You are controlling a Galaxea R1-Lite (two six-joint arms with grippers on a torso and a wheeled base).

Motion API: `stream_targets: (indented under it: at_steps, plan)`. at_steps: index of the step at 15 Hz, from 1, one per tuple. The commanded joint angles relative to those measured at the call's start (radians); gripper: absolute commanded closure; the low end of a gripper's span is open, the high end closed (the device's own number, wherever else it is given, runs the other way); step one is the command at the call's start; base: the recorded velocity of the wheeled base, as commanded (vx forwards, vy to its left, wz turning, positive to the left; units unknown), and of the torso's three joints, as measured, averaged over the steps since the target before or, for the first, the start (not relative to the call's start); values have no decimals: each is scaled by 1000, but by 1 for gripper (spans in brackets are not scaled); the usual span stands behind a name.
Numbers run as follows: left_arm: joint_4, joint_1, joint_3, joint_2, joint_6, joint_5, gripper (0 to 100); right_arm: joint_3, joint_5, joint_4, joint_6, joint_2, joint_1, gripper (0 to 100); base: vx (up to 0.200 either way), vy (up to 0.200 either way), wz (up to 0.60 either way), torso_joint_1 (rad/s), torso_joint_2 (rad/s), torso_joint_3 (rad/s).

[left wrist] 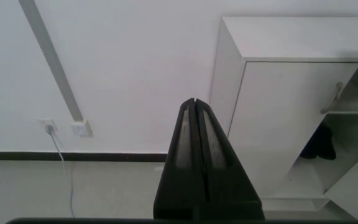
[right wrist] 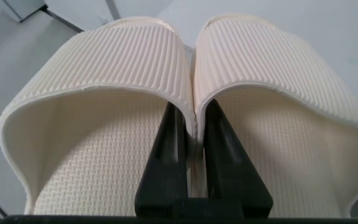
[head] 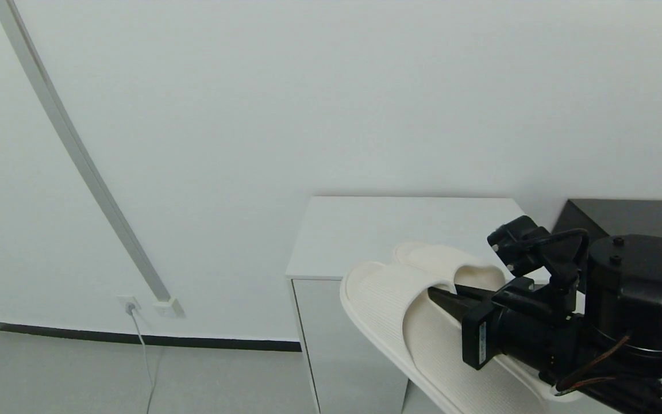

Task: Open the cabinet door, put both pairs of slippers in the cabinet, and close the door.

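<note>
My right gripper point(head: 435, 293) is shut on a pair of cream ribbed slippers point(head: 388, 316), held side by side in the air in front of the white cabinet point(head: 405, 230). In the right wrist view its fingers point(right wrist: 166, 149) reach one into each slipper point(right wrist: 104, 74) and pinch the two touching inner walls together. My left gripper point(left wrist: 194, 106) is shut on nothing, out in front of the cabinet point(left wrist: 303, 37). Beside the cabinet's door panel point(left wrist: 284, 124) with a handle point(left wrist: 334, 96), the inside shows a shelf point(left wrist: 356, 109) and a dark thing point(left wrist: 322, 144).
A grey conduit strip point(head: 78, 155) runs down the white wall to a socket point(head: 129, 302) with a cable hanging to the grey floor point(head: 49, 374). A black surface point(head: 630, 215) sits to the cabinet's right.
</note>
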Motion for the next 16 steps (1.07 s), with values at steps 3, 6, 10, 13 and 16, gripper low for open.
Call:
stream_targets:
  at_steps: [3, 6, 10, 13, 16]
  plan:
    - [0, -1, 0, 0, 1, 1, 100, 0, 1, 2, 0, 4, 1, 100, 0, -200, 0, 4, 1, 4]
    - [0, 0, 0, 0, 1, 1, 100, 0, 3, 0, 0, 4, 1, 100, 0, -200, 0, 2, 4, 2]
    - [0, 0, 0, 0, 1, 1, 100, 0, 1, 0, 0, 3, 1, 100, 0, -200, 0, 6, 5, 2]
    - [0, -1, 0, 0, 1, 1, 100, 0, -1, 0, 0, 4, 1, 100, 0, -67, 0, 1, 1, 1]
    - [0, 0, 0, 0, 0, -1, 100, 2, -2, 0, -1, 1, 1, 100, 0, 0, 0, 0, 0, 0]
